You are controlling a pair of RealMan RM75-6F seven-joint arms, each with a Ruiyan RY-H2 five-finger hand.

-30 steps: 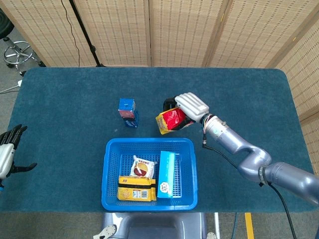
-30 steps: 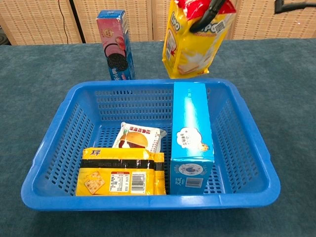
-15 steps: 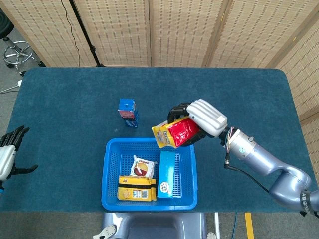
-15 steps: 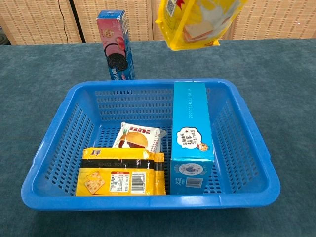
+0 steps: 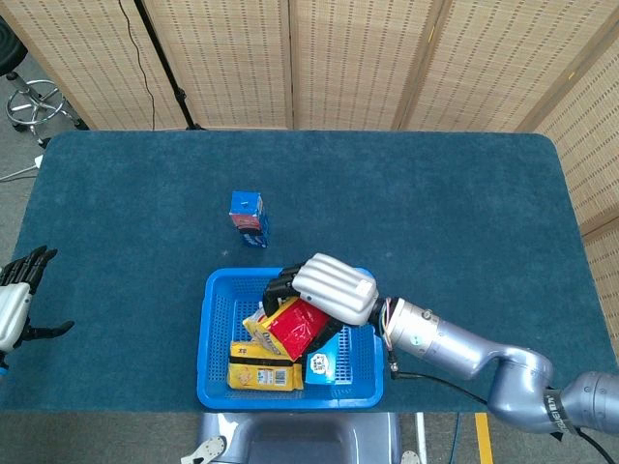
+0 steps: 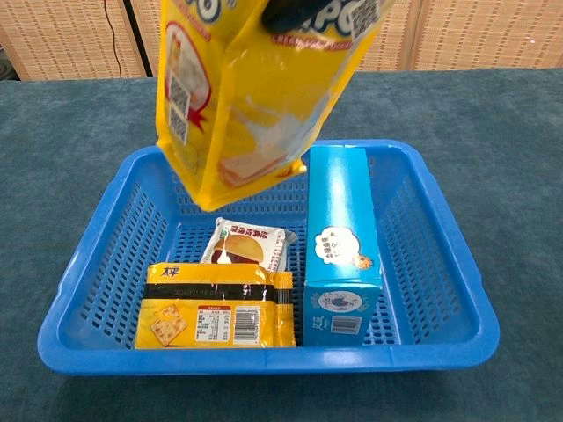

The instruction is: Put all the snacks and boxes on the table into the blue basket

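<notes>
My right hand [image 5: 324,290] grips a yellow and red snack bag [image 5: 290,329] and holds it in the air above the blue basket [image 5: 218,333]. In the chest view the bag [image 6: 246,97] hangs large over the basket's [image 6: 440,229] middle, and only dark fingers [image 6: 295,10] show at its top. Inside the basket lie a light blue box [image 6: 339,237], a yellow cracker pack [image 6: 215,308] and a small white snack packet [image 6: 251,244]. A blue and pink cookie box [image 5: 249,218] stands on the table beyond the basket. My left hand [image 5: 14,300] stays at the table's left edge, fingers apart, holding nothing.
The dark teal table [image 5: 464,203] spreads around the basket. Woven screens [image 5: 338,58] stand behind it, and a stool [image 5: 34,101] sits at the far left on the floor.
My right hand has carried the snack bag from beside the basket's far right corner up and over into the space above the basket's middle. The left hand has not moved.
</notes>
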